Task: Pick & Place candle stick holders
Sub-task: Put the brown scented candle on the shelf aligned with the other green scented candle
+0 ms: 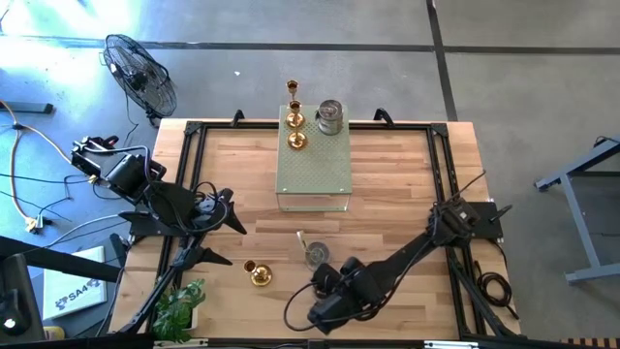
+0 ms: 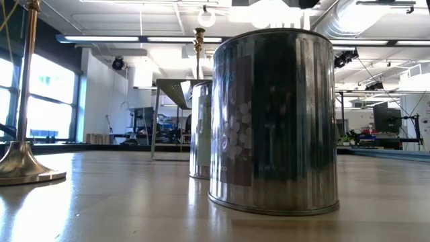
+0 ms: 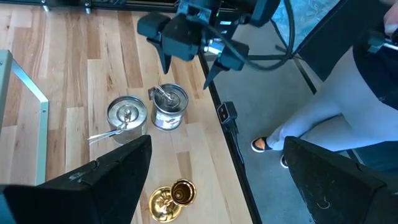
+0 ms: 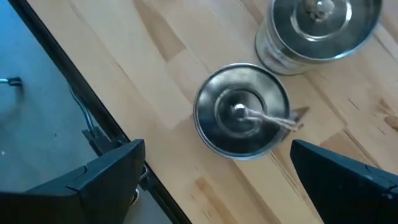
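Two squat silver holders stand side by side on the table near its front edge, a nearer one [image 4: 242, 115] and another one [image 4: 320, 25]; both show in the left wrist view [image 3: 169, 107] [image 3: 127, 115]. My right gripper [image 4: 224, 186] hovers open above the nearer one [image 1: 315, 254], touching nothing. A gold holder [image 1: 259, 273] stands upright on its round base left of them [image 2: 20, 165]. My left gripper [image 1: 231, 233] is open and empty, left of the gold holder [image 3: 171, 198]. More gold holders [image 1: 295, 131] and a third silver one [image 1: 329, 116] stand on the pale green box [image 1: 315, 170].
The perforated box takes up the table's far middle. A green plant [image 1: 179, 305] sits at the near left corner. A fan [image 1: 140, 73] stands on the floor beyond the far left corner. A person's legs [image 3: 311, 124] show beside the table.
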You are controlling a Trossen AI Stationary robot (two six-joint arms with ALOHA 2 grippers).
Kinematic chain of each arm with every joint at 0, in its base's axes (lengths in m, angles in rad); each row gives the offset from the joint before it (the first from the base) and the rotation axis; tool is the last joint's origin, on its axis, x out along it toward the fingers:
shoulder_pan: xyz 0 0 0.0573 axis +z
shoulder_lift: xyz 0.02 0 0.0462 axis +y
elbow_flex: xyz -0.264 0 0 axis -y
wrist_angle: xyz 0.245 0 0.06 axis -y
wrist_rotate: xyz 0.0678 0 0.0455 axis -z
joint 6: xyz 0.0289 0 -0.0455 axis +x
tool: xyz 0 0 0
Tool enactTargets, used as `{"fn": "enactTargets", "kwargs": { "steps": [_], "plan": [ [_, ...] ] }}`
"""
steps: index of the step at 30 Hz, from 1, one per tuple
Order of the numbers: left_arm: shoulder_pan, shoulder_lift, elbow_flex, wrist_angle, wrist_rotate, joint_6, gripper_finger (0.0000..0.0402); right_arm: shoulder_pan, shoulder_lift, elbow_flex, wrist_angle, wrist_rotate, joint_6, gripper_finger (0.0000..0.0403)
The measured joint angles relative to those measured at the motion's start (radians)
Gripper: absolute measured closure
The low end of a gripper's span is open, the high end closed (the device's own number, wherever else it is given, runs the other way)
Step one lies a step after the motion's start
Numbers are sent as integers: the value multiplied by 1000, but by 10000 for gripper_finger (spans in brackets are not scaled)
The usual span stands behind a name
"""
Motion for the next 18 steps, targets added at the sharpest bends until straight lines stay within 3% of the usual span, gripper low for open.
{"fn": "enactTargets", "kwargs": {
  "steps": [18],
  "plan": [
    [0,0,0,0,0,0,43,-28,80,0,56,-73,23,5]
  ]
}}
